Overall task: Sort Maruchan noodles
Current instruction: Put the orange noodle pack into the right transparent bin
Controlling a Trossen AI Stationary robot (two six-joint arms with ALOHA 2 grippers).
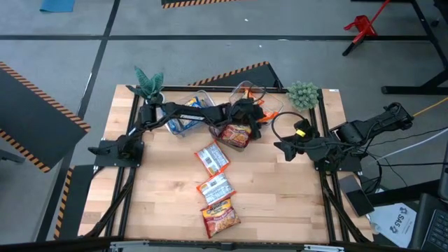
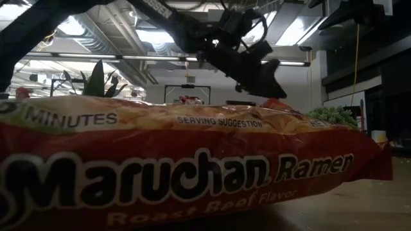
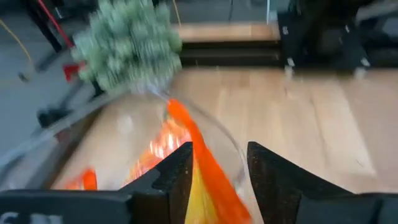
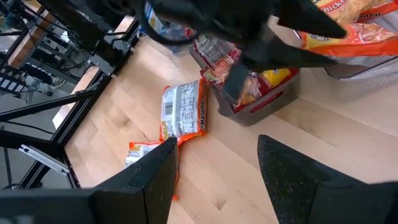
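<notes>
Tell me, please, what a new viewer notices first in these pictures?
In the low view, a red Maruchan Ramen packet fills the foreground. From above, the left gripper hovers over the bins at the table's far edge, an orange packet between its open fingers. Three packets lie mid-table.

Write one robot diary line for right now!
left gripper: open over clear bin, orange packet between fingers | right gripper: open, waiting at table's right | loose packets: three on table

Light wooden table (image 1: 161, 189), black-framed. Directly on it: three loose noodle packets (image 1: 215, 187), three bins (image 1: 234, 136) and two green plants (image 1: 302, 94) along the far edge.
</notes>
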